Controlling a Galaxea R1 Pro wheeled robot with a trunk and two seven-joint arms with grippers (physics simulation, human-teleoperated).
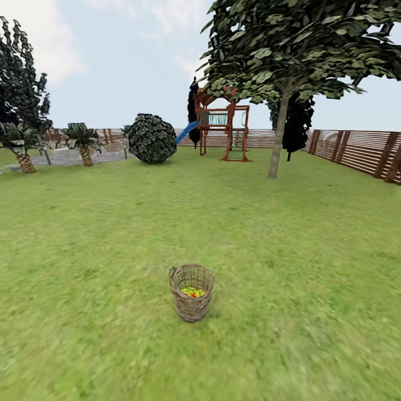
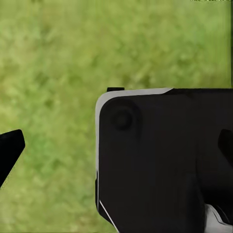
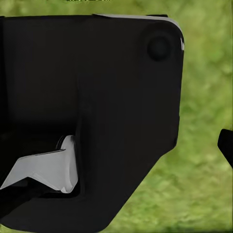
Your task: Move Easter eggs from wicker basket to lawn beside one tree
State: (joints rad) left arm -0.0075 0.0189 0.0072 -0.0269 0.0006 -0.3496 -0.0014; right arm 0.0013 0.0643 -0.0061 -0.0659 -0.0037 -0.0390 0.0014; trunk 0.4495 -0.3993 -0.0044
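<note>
From my head camera: the basket [image 1: 191, 292] stands upright on the lawn [image 1: 100, 234], near and roughly centred ahead of me. Inside it I make out yellow eggs [image 1: 192, 292] with red and green marks; the count is not resolvable at this size. Far right, a tree [image 1: 277, 139] with a pale bare trunk leans slightly, well apart from the basket. Behind it runs a slatted fence [image 1: 356, 150]; a playset [image 1: 223, 131] with a blue slide sits far centre, a round bush [image 1: 150, 138] to its left, two small palms [image 1: 82, 142] far left.

My left wrist camera gives grass and a black body panel [image 2: 160, 160], with a dark tip at one edge. My right wrist camera gives the same sort of panel [image 3: 92, 121] over grass. From neither can I tell whether my fingers are apart or together.
</note>
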